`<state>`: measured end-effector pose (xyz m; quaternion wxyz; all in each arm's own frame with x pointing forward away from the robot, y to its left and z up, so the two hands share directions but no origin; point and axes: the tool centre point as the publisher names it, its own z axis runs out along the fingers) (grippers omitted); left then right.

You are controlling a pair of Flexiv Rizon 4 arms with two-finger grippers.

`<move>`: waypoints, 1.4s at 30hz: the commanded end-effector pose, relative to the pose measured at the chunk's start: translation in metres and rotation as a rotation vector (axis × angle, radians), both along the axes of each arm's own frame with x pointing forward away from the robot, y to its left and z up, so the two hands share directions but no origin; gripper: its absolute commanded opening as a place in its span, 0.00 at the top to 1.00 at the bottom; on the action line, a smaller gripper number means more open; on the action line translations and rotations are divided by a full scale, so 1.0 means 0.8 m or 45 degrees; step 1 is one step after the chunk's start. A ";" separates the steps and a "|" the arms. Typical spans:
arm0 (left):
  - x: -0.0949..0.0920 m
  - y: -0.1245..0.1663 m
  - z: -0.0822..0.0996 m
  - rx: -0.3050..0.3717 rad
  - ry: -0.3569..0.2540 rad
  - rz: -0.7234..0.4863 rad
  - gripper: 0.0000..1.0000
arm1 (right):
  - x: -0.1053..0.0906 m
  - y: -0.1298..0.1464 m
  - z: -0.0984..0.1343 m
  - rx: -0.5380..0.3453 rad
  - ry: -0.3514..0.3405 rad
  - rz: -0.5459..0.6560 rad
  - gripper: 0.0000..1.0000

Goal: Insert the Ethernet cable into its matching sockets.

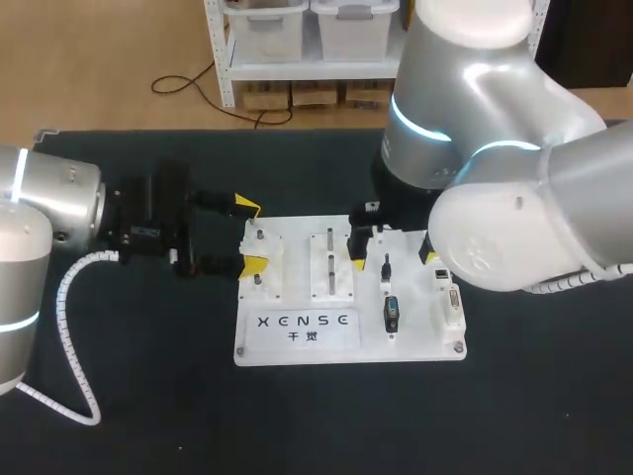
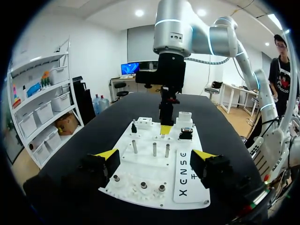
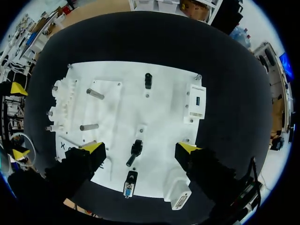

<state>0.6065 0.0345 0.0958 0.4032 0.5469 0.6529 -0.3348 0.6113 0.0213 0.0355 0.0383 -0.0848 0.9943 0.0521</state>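
Note:
The white socket board [image 1: 346, 341] lies mid-table with pegs, sockets and connectors on it. The Ethernet cable, a small black plug [image 3: 135, 151], rests on the board below my right gripper [image 3: 140, 147], which hangs open above it, holding nothing. A connector with a blue face [image 3: 130, 183] and a white socket block [image 3: 196, 101] sit nearby. In the head view the right gripper [image 1: 392, 255] is mostly hidden under its own arm. My left gripper [image 1: 249, 236] stands open at the board's left end, over the peg row [image 2: 143, 185], also empty-handed.
Upright metal pegs [image 2: 154, 149] stand in the board's middle, ahead of the left gripper [image 2: 154, 157]. Another white connector block [image 3: 180, 199] sits at the board's corner. The black tabletop [image 1: 148, 396] surrounds the board. The right arm's bulk [image 1: 514, 198] covers the table's right side.

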 end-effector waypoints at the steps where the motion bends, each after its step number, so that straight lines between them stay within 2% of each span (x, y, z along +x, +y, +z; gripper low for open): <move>1: -0.001 0.001 -0.002 -0.006 -0.005 0.002 0.00 | 0.004 0.001 -0.005 -0.002 0.007 0.009 0.06; 2: -0.001 0.001 -0.002 -0.006 -0.005 0.002 0.00 | 0.004 0.001 -0.006 -0.005 0.011 0.013 0.15; 3: -0.001 0.001 -0.002 -0.006 -0.005 0.002 0.00 | 0.004 0.001 -0.007 -0.005 0.012 0.015 0.52; 8: -0.001 0.001 -0.002 -0.006 -0.005 0.002 0.00 | 0.005 0.001 -0.011 -0.010 0.022 0.026 0.64; 10: -0.001 0.001 -0.002 -0.006 -0.005 0.002 0.00 | 0.006 0.002 -0.012 -0.013 0.028 0.035 0.64; 12: -0.001 0.001 -0.002 -0.006 -0.005 0.002 0.00 | 0.006 0.004 -0.012 -0.013 0.029 0.047 0.76; 15: -0.001 0.001 -0.002 -0.006 -0.005 0.002 0.00 | 0.006 0.005 -0.014 -0.013 0.030 0.058 0.84; 17: -0.001 0.001 -0.002 -0.006 -0.005 0.002 0.00 | 0.006 0.005 -0.015 -0.014 0.033 0.063 0.83; 18: -0.001 0.001 -0.002 -0.006 -0.005 0.002 0.00 | 0.006 0.005 -0.016 -0.014 0.035 0.065 0.88; 19: -0.001 0.001 -0.002 -0.006 -0.005 0.002 0.00 | 0.006 0.005 -0.016 -0.014 0.038 0.068 1.00; 26: -0.001 0.001 -0.002 -0.006 -0.005 0.002 0.00 | 0.006 0.007 -0.018 -0.007 0.047 0.087 1.00; 34: -0.001 0.001 -0.002 -0.006 -0.005 0.002 0.00 | 0.017 -0.001 0.013 0.009 0.016 0.115 1.00; 42: -0.001 0.001 -0.002 -0.006 -0.005 0.002 0.00 | 0.021 -0.031 0.033 -0.003 0.012 0.097 1.00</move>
